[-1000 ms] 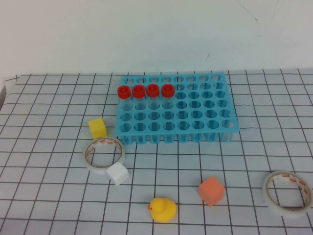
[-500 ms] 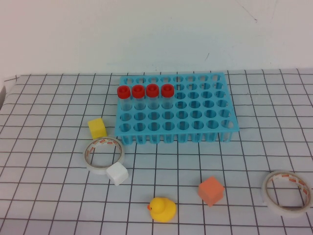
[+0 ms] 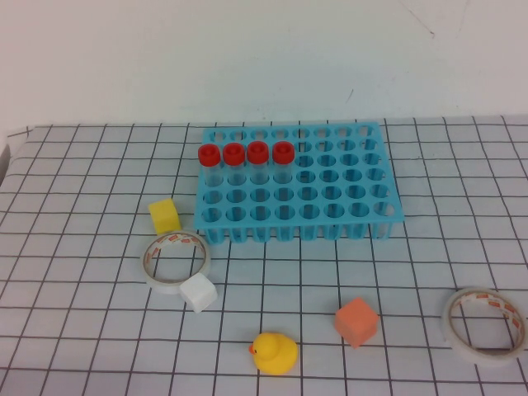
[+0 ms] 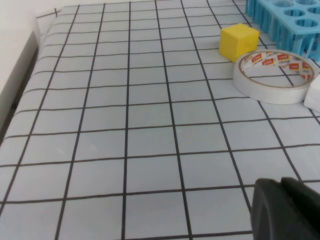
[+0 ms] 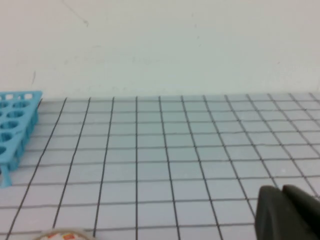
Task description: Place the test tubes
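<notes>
Test tubes [image 3: 247, 153]: none was held by either gripper.

1. Jaws. The left gripper [image 4: 286, 210] was clenched, its jaws together with nothing between them. The right gripper [image 5: 287, 212] was likewise clenched and empty.

2. Gripper positions. Neither arm appeared in the high view, so both were judged to be drawn back toward the robot's side. The left gripper hung over bare grid mat [image 4: 150, 125], with a tape roll [image 4: 272, 75] and a yellow cube [image 4: 239, 42] farther out. The right gripper hung over open mat, with one corner of the rack [image 5: 17, 125] in sight beyond it.

3. Task items. Four tubes (all red-capped) stood upright in the blue rack [image 3: 346, 206], side by side in the four leftmost holes of the second row from the far edge. Every other visible hole was empty.

4. Other items. A white cube [image 3: 198, 292] touched the tape roll on the robot's left. A duck [image 3: 274, 353] and an orange cube [image 3: 356, 322] lay nearer the robot. A second roll [image 3: 485, 325] lay well apart on the right.

5. Progress. No loose tube was visible anywhere on the mat. Judged from this, placement of the four tubes was complete. Nothing in view was left to load, though further tubes out of view could not be ruled out.
</notes>
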